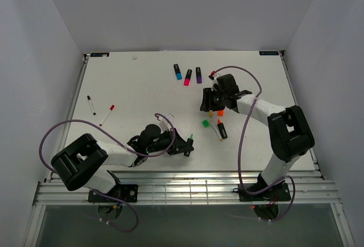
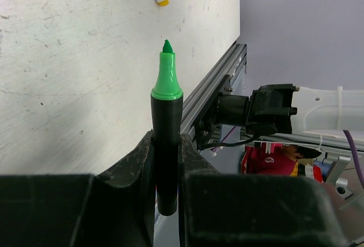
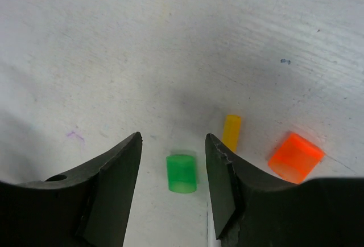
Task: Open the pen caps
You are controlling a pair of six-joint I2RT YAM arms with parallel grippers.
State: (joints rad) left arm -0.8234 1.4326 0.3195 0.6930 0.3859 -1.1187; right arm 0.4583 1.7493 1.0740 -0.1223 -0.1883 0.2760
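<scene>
Left pincer (image 2: pixel 166 147) clamps uncapped green marker (image 2: pixel 166 110), near-centre; right pincer (image 3: pixel 173 144), spread wide, hovers over loose green cap (image 3: pixel 181 173) on bench (image 3: pixel 142 42). Lay marker down clear of caps; three far markers (image 1: pixel 187 76) are capped.

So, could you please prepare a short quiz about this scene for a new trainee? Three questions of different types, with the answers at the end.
1. True or false: the green marker held in the left gripper has its cap on.
2. In the right wrist view, which cap shows between the jaws of the open right gripper? A) orange B) green C) yellow
3. How many chunky caps are not yet pulled off?

Key
1. False: its green tip is bare.
2. B, the green cap.
3. Three: the blue cap, the pink cap and the purple cap.
</scene>
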